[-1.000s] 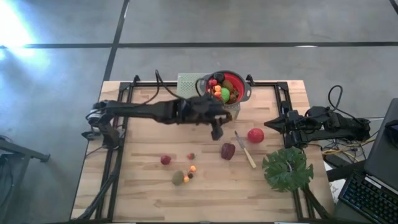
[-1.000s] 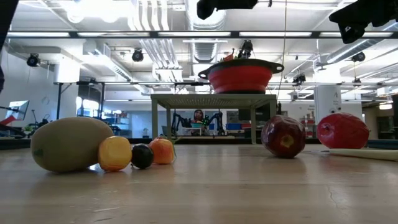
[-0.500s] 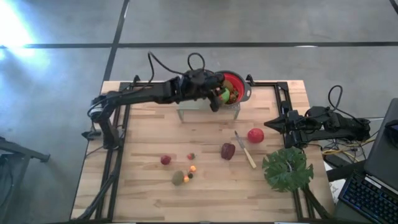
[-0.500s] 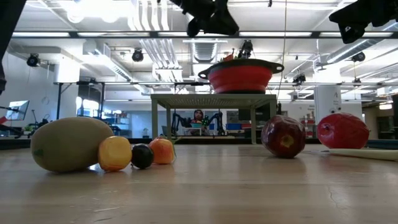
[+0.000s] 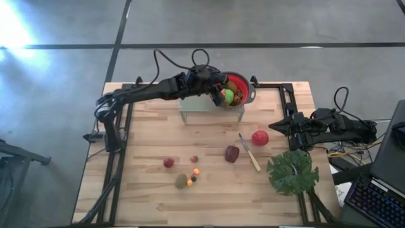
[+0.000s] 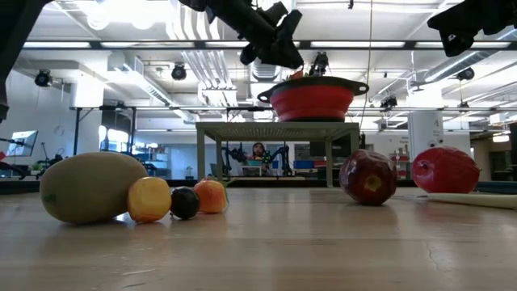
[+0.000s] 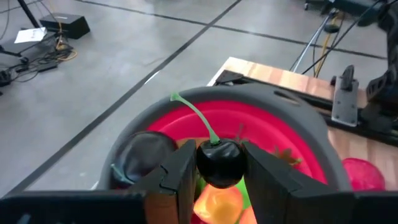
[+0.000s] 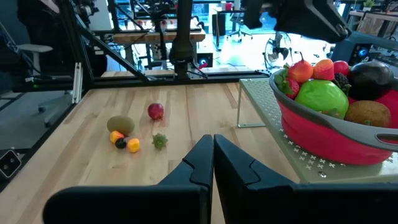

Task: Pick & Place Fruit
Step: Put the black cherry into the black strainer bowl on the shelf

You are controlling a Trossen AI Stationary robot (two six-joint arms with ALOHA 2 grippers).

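Right gripper: fingers pressed together.
Red bowl: heaped with fruit, on a perforated stand.
Table: kiwi among small fruits.

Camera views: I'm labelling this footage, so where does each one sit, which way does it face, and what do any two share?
High view: above the table, straight down; both arms, left gripper over the red bowl.
Low view: table height, looking level; kiwi nearest, arms overhead.
Left wrist view: on the left arm, looking down into the bowl; its fingers clamp a dark cherry.
Right wrist view: on the parked right arm, facing across the table; right gripper shut.
Shared: every view shows the red bowl; high, low and right wrist views share the kiwi.
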